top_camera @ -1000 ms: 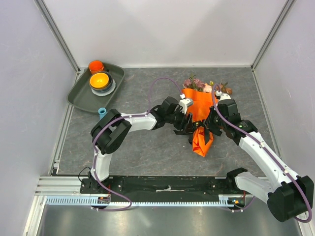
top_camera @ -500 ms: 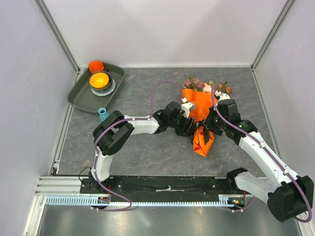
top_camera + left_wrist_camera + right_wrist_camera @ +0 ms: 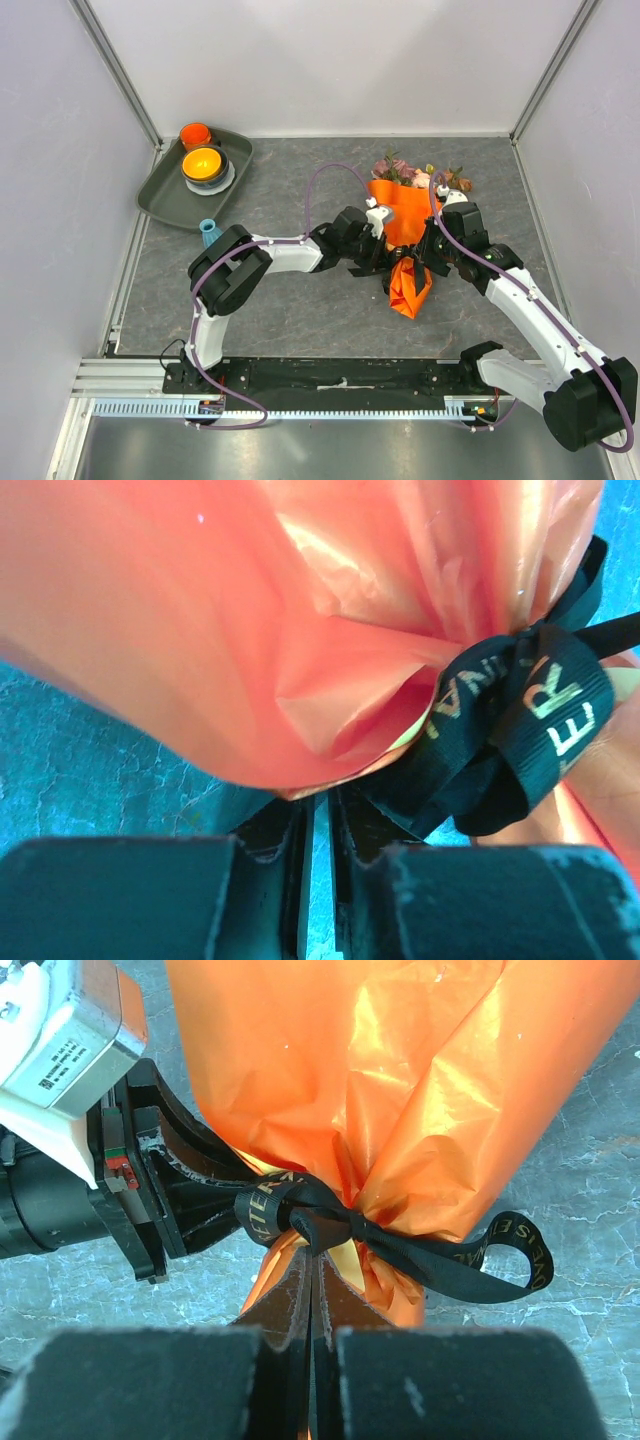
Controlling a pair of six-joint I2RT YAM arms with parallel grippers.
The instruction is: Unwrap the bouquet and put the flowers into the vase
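So it's working on the unwrap step right now: the bouquet [image 3: 403, 215] is lying in the middle of the surface [image 3: 300, 310] between both arms, with the black ribbon [image 3: 300, 1222] not undone yet. The right jaws are clenching shut right at the knot, pinching ribbon or paper, can't say which. The left jaws are sitting nearly together on the ribbon's other side, and I honestly can't tell if they're grabbing anything. I'm guessing the next move needs one tail getting pulled while the other side is bracing. The vase [image 3: 208, 232] is waiting well off to the left.
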